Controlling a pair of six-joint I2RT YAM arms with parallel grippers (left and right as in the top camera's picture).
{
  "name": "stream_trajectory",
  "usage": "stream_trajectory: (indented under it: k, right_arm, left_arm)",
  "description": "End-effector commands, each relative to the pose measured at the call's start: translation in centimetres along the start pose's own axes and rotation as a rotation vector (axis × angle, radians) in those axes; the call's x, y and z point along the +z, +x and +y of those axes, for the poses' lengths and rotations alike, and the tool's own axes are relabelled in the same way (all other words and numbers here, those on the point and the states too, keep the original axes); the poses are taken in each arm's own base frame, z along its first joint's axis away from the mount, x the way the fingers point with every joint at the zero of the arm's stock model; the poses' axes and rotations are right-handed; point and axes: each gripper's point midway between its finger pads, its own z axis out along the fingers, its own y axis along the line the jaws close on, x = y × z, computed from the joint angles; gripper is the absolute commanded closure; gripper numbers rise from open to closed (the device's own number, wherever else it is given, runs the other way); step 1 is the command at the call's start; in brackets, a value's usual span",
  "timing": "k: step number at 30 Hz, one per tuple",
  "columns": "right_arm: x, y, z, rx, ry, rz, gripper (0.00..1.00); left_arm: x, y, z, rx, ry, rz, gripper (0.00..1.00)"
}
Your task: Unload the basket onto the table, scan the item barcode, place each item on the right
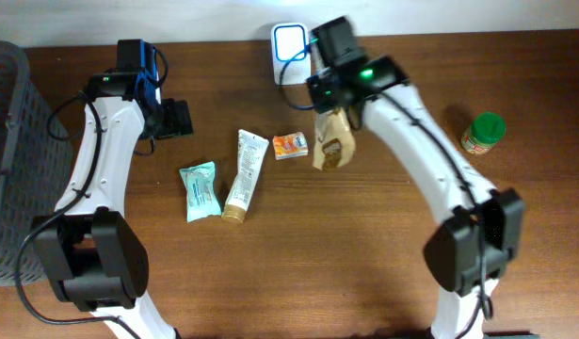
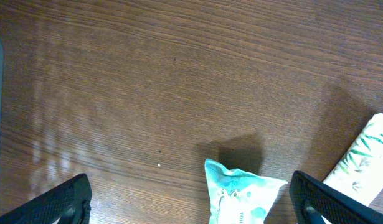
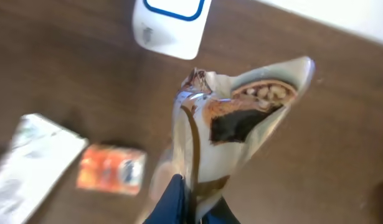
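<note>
**Overhead.** The right pincer (image 1: 338, 113) is clamping narrow on one edge of a tan snack pouch (image 1: 333, 141), which is hanging just below it. The white scanner (image 1: 289, 42) is sitting just beyond the pincer. The left pincer (image 1: 176, 120) is standing wide, holding nothing, well apart from the pouch.

**Left wrist.** Between the spread fingers, a teal packet (image 2: 241, 196) is lying on the wooden bench (image 2: 147, 74).

**Right wrist.** The pouch is creasing and twisting ahead of the pincer. It is probably light, soft, slick film, so its printed face may be buckling. The flat sealed edge is likely giving the firmest hold. An orange packet (image 3: 110, 169) is lying near the pincer's side, and the bench toward the scanner is showing bare.
</note>
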Motion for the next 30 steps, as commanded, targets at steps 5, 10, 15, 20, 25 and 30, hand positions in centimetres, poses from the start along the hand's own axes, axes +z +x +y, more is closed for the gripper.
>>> stream_trajectory:
  k: [5, 10, 15, 20, 25, 30]
  right_arm:
    - [-3.9, -0.1, 1.0, 0.172, -0.499, 0.024, 0.96]
    - [-2.1, 2.9, 0.2, 0.221, -0.476, 0.148, 0.96]
    - [1.9, 6.3, 0.0, 0.247, -0.458, 0.243, 0.96]
    - [3.9, 8.7, -1.8, 0.307, -0.426, 0.314, 0.94]
    - [4.1, 10.2, -7.4, 0.489, -0.374, 0.335, 0.57]
    - [5.1, 12.9, -9.5, 0.559, -0.356, 0.37, 0.55]
  left_arm:
    - [-0.5, -0.3, 0.2, 0.011, -0.011, -0.015, 0.01]
    - [-0.5, -0.3, 0.2, 0.011, -0.011, -0.015, 0.01]
    - [-0.5, -0.3, 0.3, 0.011, -0.012, -0.015, 0.01]
    - [-0.5, -0.3, 0.3, 0.011, -0.012, -0.015, 0.01]
    - [-0.8, -0.6, 1.5, 0.095, -0.083, -0.029, 0.01]
    - [-1.2, 1.2, 3.2, 0.263, -0.166, 0.057, 0.01]
